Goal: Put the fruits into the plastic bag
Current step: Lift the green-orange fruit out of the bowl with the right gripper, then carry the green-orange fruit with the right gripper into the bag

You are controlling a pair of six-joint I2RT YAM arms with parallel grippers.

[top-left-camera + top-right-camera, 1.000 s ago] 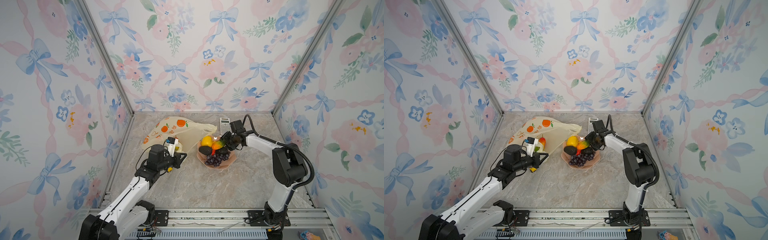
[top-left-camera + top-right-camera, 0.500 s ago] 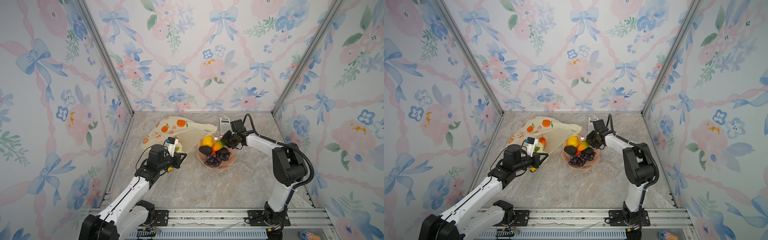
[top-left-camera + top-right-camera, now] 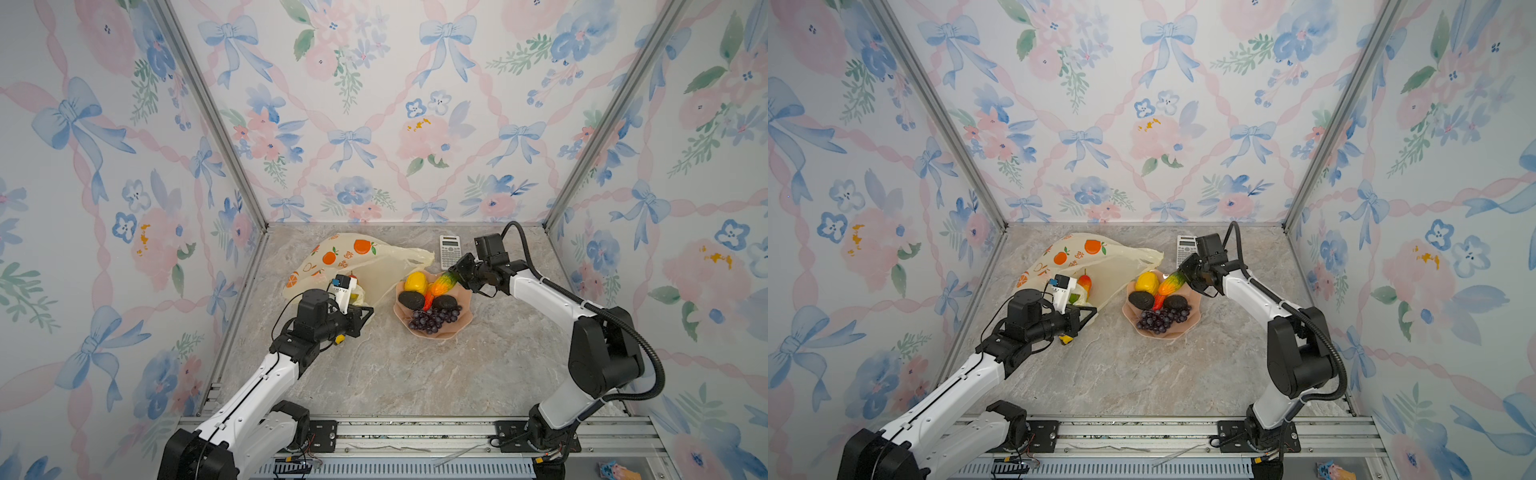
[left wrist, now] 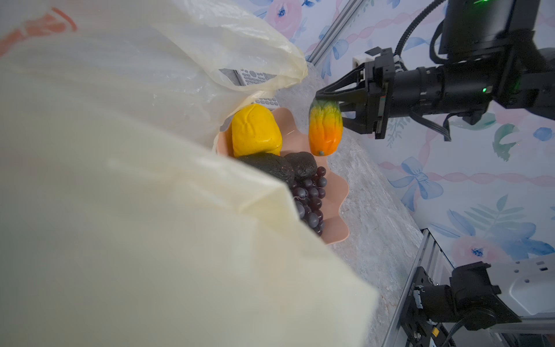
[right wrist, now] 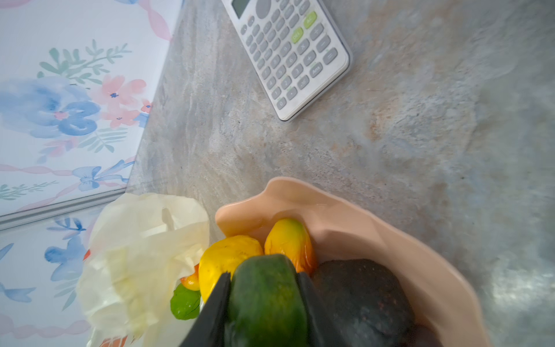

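Top views: a large crinkly translucent pale-yellow plastic bag (image 3: 374,262) with orange fruit prints lay slumped on the grey marbled tabletop (image 3: 395,374), just beside a pink scalloped plate (image 3: 457,328). The plate held a glossy yellow fruit (image 3: 415,281), two dark pebbly avocados (image 3: 410,300) and a purple grape bunch (image 3: 434,319). In a top view, a red-yellow fruit (image 3: 1084,282) and a bright green fruit (image 3: 1074,298) sat inside the bag's mouth. The left gripper (image 3: 365,313) was fully closed, pinching the bag's near rim. Left wrist view: bag film (image 4: 120,210) filled most of the frame; the right gripper (image 4: 329,106) clamped the green end of a ridged orange-green fruit (image 4: 326,129), orange tip hanging down over the plate's rim. Right wrist view: both jaws pressed flat against that green end (image 5: 267,297); a grey keypad calculator (image 5: 288,54) lay close behind the plate.
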